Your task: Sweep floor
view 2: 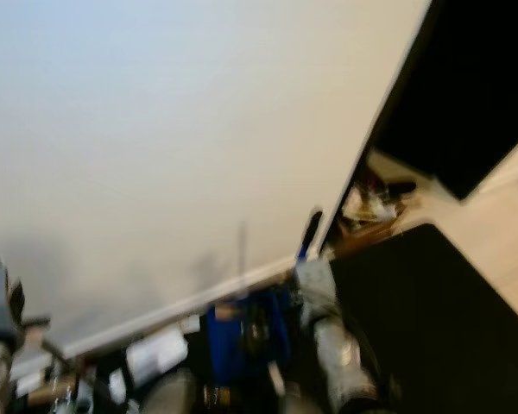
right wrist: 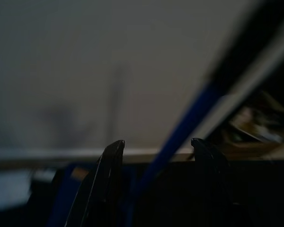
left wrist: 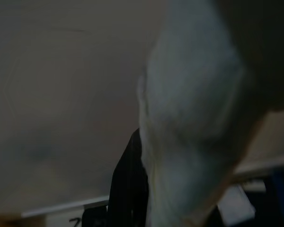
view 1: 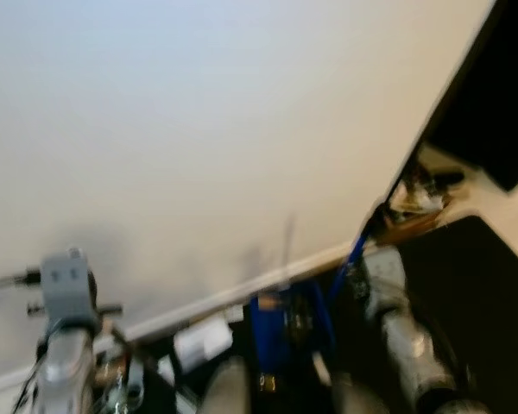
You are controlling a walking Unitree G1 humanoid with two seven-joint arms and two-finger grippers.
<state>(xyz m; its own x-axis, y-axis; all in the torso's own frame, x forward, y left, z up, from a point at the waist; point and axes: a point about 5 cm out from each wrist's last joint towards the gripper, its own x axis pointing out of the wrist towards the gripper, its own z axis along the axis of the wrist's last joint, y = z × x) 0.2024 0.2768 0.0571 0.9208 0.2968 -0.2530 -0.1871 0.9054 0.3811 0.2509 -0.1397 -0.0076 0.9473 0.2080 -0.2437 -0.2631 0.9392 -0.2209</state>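
Blurry all over. Right gripper [right wrist: 156, 146] has its fingers spread apart, with the blue broom handle [right wrist: 189, 118] running between them, touching neither that I can tell. Left gripper [left wrist: 128, 189] shows one dark finger beside a pale blurred shape [left wrist: 189, 113]; grip state unclear. White wall [view 1: 198, 129] ahead.

Blurred pale wall [view 1: 198, 129], white baseboard [view 1: 242, 297] along its foot, dark opening [view 2: 466, 95] at right, dim light

The views are blurred. A dark floor [view 1: 466, 285] meets a pale wall [view 1: 198, 129] at a white baseboard [view 1: 242, 297]. Small clutter [view 1: 414, 203] lies on it in the corner.
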